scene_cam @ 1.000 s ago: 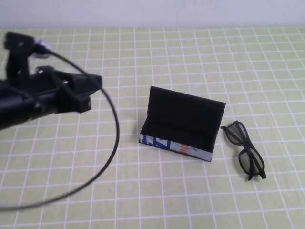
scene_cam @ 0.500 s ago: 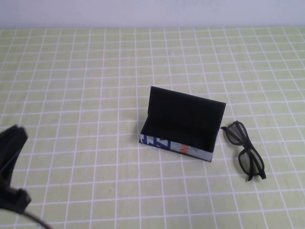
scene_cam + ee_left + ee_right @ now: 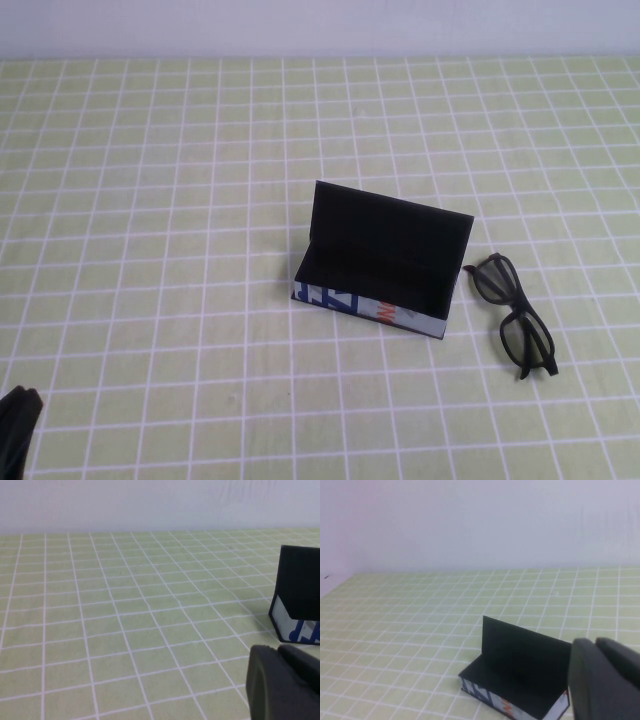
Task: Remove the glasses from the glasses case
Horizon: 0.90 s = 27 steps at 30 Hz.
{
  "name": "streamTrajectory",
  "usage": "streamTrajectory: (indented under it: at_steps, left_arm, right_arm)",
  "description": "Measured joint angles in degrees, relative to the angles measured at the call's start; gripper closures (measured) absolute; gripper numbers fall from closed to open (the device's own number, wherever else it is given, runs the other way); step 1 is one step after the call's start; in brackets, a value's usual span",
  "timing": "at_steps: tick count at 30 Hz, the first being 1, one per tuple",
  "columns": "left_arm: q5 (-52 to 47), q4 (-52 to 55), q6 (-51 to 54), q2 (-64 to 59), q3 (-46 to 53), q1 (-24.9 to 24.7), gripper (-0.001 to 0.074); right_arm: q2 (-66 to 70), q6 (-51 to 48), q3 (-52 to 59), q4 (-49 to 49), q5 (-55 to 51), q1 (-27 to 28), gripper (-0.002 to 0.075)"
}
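The glasses case [image 3: 385, 240] stands open in the middle of the table, lid upright, black inside and empty, its printed white side facing me. The black glasses [image 3: 525, 342] lie on the table just right of the case, apart from it. My left gripper [image 3: 277, 651] is shut and empty, low over the table well to the left of the case [image 3: 300, 595]; only a black tip of that arm [image 3: 14, 428] shows at the high view's bottom left corner. My right gripper [image 3: 596, 642] is shut and empty, on the near side of the case [image 3: 520, 665], out of the high view.
The table is covered by a green mat with a white grid [image 3: 160, 200]. A pale wall [image 3: 320, 25] runs along the far edge.
My left arm has drawn back from the left of the case down to the bottom left corner and nearly out of the high view. The case and the glasses have not moved.
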<state>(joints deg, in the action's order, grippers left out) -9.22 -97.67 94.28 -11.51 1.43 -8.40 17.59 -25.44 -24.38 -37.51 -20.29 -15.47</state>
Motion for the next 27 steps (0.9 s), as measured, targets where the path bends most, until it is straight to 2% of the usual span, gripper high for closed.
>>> streamTrajectory:
  at_steps: [16,24,27]
  left_arm:
    - [0.0,-0.9,0.0,0.0,0.0,0.0,0.0739]
    - [0.0,-0.9,0.0,0.0,0.0,0.0,0.0739]
    - [0.0,-0.9,0.0,0.0,0.0,0.0,0.0739]
  right_arm:
    - [0.09,-0.36,0.22,-0.44,-2.84,0.0,0.0742]
    - [0.09,-0.36,1.82,8.75,2.6,0.11,0.0742]
    - [-1.3,-0.45,6.19,9.94,6.68,2.48,0.0742]
